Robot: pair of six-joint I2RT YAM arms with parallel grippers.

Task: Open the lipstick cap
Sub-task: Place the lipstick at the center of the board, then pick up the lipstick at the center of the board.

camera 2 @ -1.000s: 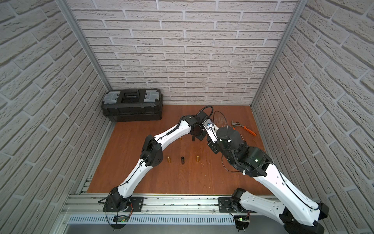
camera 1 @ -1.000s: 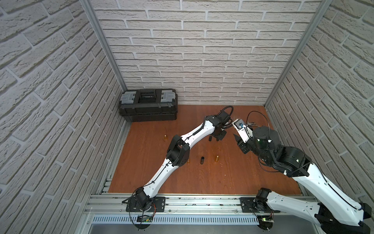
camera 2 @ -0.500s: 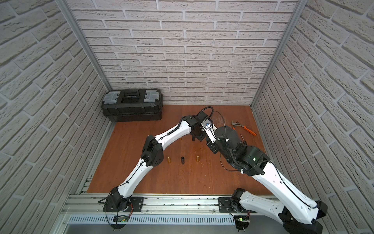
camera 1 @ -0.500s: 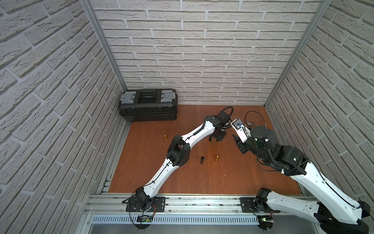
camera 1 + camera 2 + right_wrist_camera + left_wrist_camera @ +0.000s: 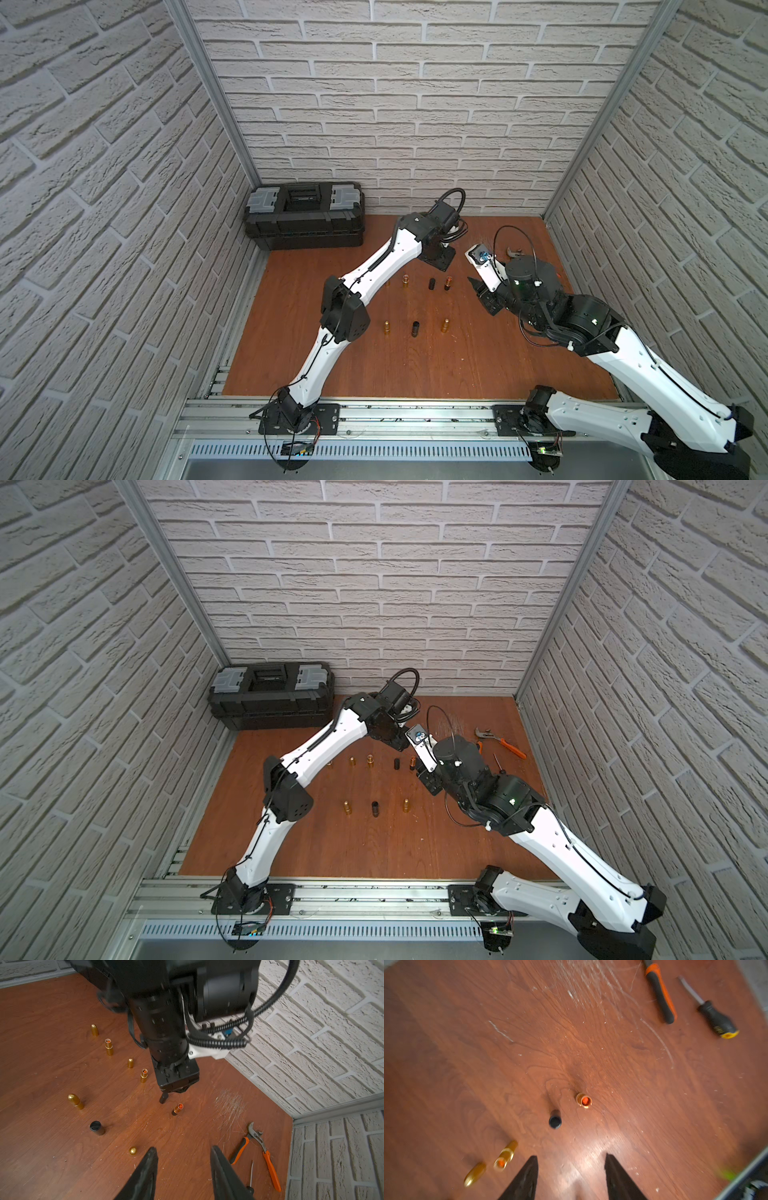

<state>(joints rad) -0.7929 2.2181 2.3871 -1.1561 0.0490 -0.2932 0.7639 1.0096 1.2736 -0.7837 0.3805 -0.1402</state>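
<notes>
The toolbox (image 5: 305, 220) sits at far left. Right of it, two rows of small tubes (image 5: 405, 281) stand on the table (image 5: 374, 365); some in the far row already show orange tips. The left gripper (image 5: 571, 1155) hangs over the right end of that far row. A second ago its jaws were closed, down at the cap. Now they stand about half apart with nothing between them, lifted clear. The cap (image 5: 555, 1120) stands upright on the table on its own, just left of the lipstick (image 5: 583, 1100) and not touching it. The lipstick's orange stick shows bare in its gold tube. So this cap is off and set down, and I judge this lipstick done. The near row looks still capped, probably the next work. Further right, the right gripper (image 5: 183, 1148) hovers as before, jaws partly apart and empty. Pliers (image 5: 500, 742) and a screwdriver (image 5: 716, 1020) lie at far right.
</notes>
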